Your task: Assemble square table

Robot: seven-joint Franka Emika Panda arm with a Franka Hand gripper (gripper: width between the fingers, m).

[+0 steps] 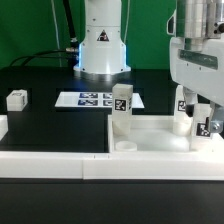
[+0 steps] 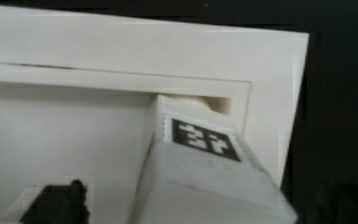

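With its jaws spread, the gripper (image 1: 197,112) hangs over a tag-marked leg (image 2: 202,150) standing in the tabletop (image 1: 150,137) corner (rigid, light plastic, probably best pinched across its flat sides)

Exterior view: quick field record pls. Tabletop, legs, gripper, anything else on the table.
tabletop: white square tabletop with raised rim, lying against the border wall
legs standing in tabletop: two, far left leg and far right leg
third leg: third leg under the gripper, at the tabletop's right edge; seating unclear
loose leg: loose leg on the black table, at the exterior view's left
gripper: gripper open, above the third leg
marker board: marker board flat behind the tabletop
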